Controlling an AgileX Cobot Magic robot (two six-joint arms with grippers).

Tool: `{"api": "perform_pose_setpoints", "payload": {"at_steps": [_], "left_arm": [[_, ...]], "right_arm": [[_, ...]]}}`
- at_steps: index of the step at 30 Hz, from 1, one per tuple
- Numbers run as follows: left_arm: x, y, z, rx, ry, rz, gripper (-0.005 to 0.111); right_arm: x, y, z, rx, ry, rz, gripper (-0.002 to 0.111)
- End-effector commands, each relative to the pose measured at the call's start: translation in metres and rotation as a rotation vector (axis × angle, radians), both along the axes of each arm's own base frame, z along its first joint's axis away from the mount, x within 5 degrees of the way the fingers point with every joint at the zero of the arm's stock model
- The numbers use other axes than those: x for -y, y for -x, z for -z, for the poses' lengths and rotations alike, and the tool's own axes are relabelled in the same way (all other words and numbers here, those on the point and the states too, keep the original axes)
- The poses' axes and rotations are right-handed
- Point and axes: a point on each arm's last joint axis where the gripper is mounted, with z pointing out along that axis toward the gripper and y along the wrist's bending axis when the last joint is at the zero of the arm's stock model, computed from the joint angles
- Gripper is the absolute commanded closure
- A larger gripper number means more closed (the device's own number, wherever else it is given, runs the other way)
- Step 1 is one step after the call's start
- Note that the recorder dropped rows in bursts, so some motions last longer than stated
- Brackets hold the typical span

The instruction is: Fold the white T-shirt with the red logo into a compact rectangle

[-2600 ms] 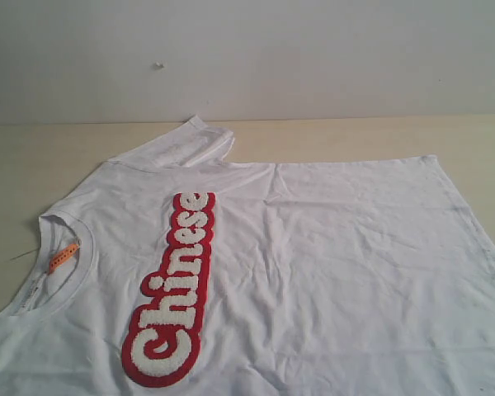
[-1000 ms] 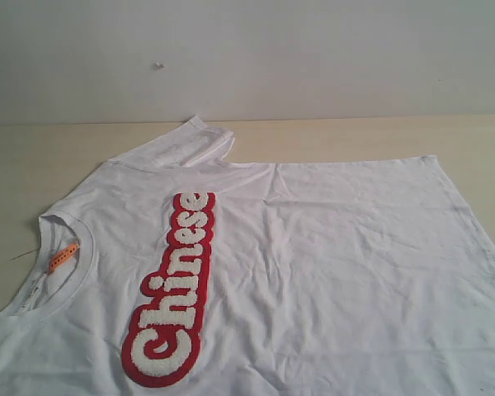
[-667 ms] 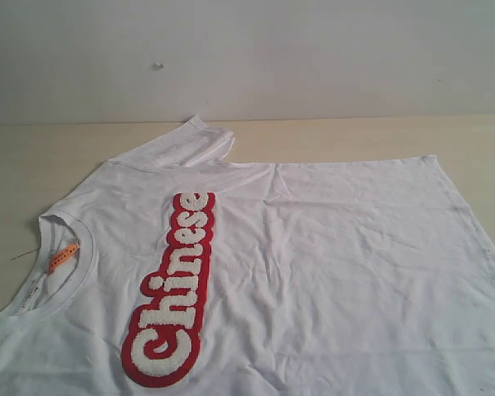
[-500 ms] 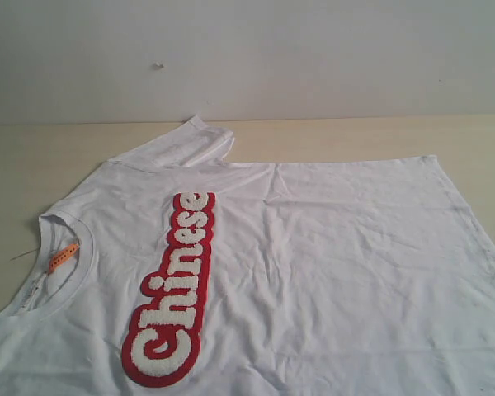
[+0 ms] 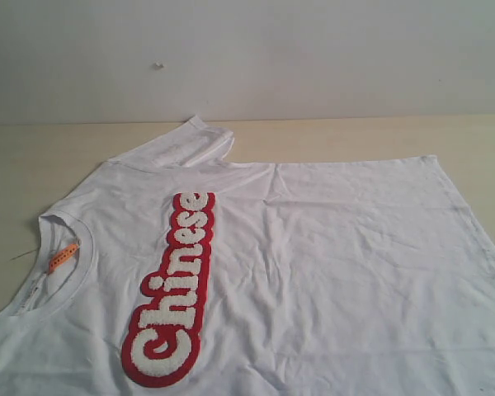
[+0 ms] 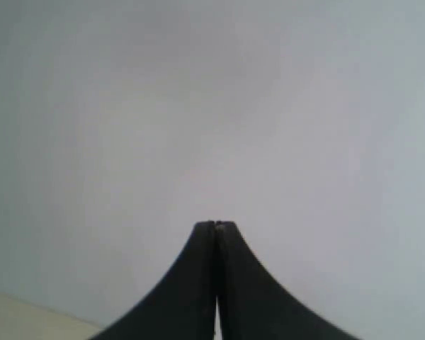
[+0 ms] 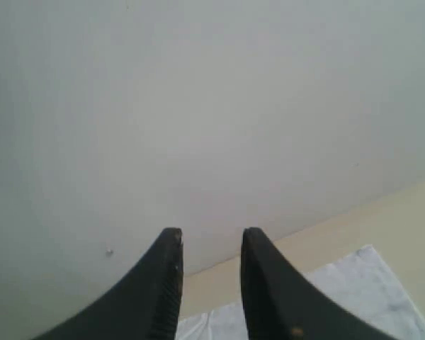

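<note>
Pale wall (image 5: 313, 58) across the back, plain. Below it, light wooden table (image 5: 355, 136); bare strip open along the far edge and at the far left corner.

White T-shirt (image 5: 330, 264) spread flat, chest up, covering most of the tabletop. Hem toward the right, near side running out of frame. Light creases across the body.

Red logo (image 5: 173, 289) as a long strip down the chest. Far sleeve (image 5: 177, 147) bunched, pointing at the wall. Collar (image 5: 70, 276) at the left.

Left gripper (image 6: 216, 225) facing the wall, jaws pressed together, nothing between. Right gripper (image 7: 211, 244) facing the wall too, jaws parted, empty, a shirt corner and table edge beyond.

Orange tag (image 5: 63, 257) inside the neck. Small speck (image 5: 158, 65) on the wall.
</note>
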Motion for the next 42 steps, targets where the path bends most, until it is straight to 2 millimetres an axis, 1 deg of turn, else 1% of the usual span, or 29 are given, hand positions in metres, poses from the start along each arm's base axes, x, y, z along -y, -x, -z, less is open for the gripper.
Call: {"api": "perform_pose_setpoints", "payload": {"at_steps": [1, 3, 6, 8, 10, 12, 16, 19, 23, 26, 29, 32, 33, 36, 39, 42], "left_arm": [[0.002, 0.003, -0.013, -0.023, -0.111, -0.012, 0.107], [0.001, 0.005, -0.020, -0.041, -0.136, -0.041, 0.107], [-0.002, 0.007, -0.026, -0.061, -0.136, -0.068, 0.107], [-0.002, 0.007, -0.029, -0.066, -0.134, -0.075, 0.107], [-0.003, 0.007, -0.032, -0.075, -0.133, -0.082, 0.107], [-0.004, 0.004, -0.037, -0.098, -0.132, -0.086, 0.107], [-0.004, -0.005, -0.050, -0.143, -0.141, -0.090, 0.107], [-0.003, -0.019, -0.065, -0.180, -0.220, -0.099, 0.107], [0.003, -0.038, -0.090, -0.197, -0.363, -0.062, 0.107], [0.011, -0.057, -0.109, -0.195, -0.498, -0.028, 0.107], [0.020, -0.075, -0.130, -0.171, -0.559, 0.013, 0.107], [0.029, -0.093, -0.150, -0.149, -0.605, 0.036, 0.107], [0.031, -0.100, -0.158, -0.141, -0.637, 0.030, 0.107], [0.035, -0.117, -0.175, -0.124, -0.678, 0.019, 0.107], [0.038, -0.133, -0.190, -0.114, -0.686, 0.009, 0.107], [0.041, -0.146, -0.199, -0.111, -0.686, 0.010, 0.107]], "right_arm": [[0.001, 0.001, -0.005, 0.053, -0.076, 0.003, 0.079], [0.001, 0.003, -0.011, 0.082, -0.075, 0.006, 0.079], [0.001, 0.003, -0.013, 0.082, -0.051, 0.008, 0.080], [0.000, 0.003, -0.013, 0.051, -0.032, 0.002, 0.086], [-0.001, 0.004, -0.016, 0.021, 0.023, -0.002, 0.097], [-0.001, 0.006, -0.026, 0.031, 0.027, -0.007, 0.108], [-0.002, 0.013, -0.052, 0.105, 0.118, 0.010, 0.108], [-0.003, 0.009, -0.072, 0.051, 0.234, 0.012, 0.108], [-0.005, -0.009, -0.093, -0.111, 0.396, -0.024, 0.108], [-0.006, -0.028, -0.112, -0.222, 0.540, -0.064, 0.108], [-0.007, -0.049, -0.137, -0.301, 0.631, -0.111, 0.108], [-0.009, -0.074, -0.160, -0.361, 0.682, -0.159, 0.108], [-0.009, -0.081, -0.170, -0.364, 0.698, -0.167, 0.108], [-0.009, -0.106, -0.189, -0.368, 0.694, -0.175, 0.108], [-0.009, -0.127, -0.203, -0.369, 0.679, -0.184, 0.108], [-0.009, -0.141, -0.210, -0.374, 0.678, -0.189, 0.108]]}}
